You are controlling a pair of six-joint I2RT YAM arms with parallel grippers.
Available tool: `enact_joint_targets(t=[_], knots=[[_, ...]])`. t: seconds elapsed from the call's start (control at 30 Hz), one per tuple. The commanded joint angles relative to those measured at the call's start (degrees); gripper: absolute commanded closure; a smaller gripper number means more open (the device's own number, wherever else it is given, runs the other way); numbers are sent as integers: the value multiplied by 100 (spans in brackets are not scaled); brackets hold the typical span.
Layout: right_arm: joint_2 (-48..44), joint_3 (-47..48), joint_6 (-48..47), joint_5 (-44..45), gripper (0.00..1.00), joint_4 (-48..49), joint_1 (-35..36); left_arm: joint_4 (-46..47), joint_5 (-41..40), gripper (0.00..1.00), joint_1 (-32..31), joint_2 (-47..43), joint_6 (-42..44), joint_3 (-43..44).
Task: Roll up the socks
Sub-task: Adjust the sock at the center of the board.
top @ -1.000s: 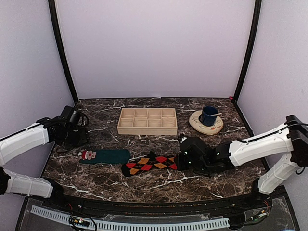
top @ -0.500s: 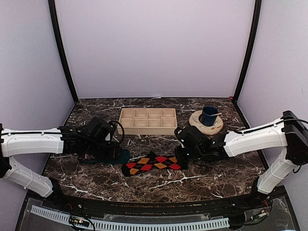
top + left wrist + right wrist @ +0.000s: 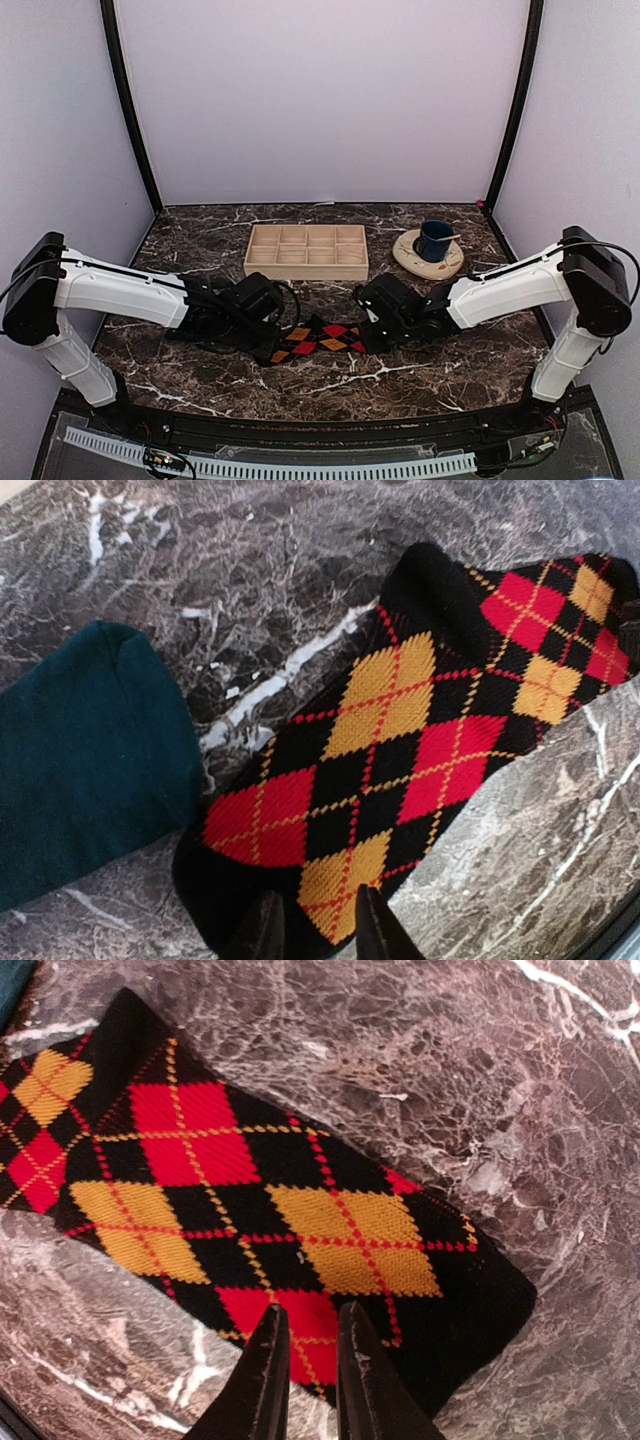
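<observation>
Looking down on the argyle sock (image 3: 320, 338), black with red and orange diamonds, laid flat and running left to right on the dark marble table (image 3: 420, 385), a little nearer than the middle. Finding the left arm (image 3: 130, 295) reached in low from the left and the right arm (image 3: 500, 290) from the right, one at each end of that sock.

Seeing, from the left wrist, the left jaws down at the sock's end, with the two dark fingertips (image 3: 262, 935) narrowly apart and a strip of orange-and-black fabric between them; cannot tell whether clamped onto the cloth or merely astride it.

Seeing, from the right wrist, the right jaws drawn almost together at the opposite end, over the sock's edge, with a sliver of red diamond between the tips.

Noting the teal sock (image 3: 80, 770) flat on the table just left of the argyle one, with its rounded end close against the black fabric, mostly hidden under the left arm from above.

Noting, farther back, a wooden divided tray (image 3: 306, 252) and, to its right, a blue cup (image 3: 434, 240) on a pale saucer (image 3: 412, 262), both well apart from the socks.
</observation>
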Motion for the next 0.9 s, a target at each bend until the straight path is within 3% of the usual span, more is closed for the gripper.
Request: enact_joint_targets(t=[0.0, 0.43, 0.87], knots=[[205, 67, -85, -171, 84, 209, -179, -7, 43, 74, -9, 253, 42, 88], [-75, -736, 340, -553, 85, 306, -328, 307, 68, 74, -4, 956, 231, 258], [-365, -1193, 1275, -714, 85, 434, 332, 1118, 829, 75, 286, 1545, 1120, 756]])
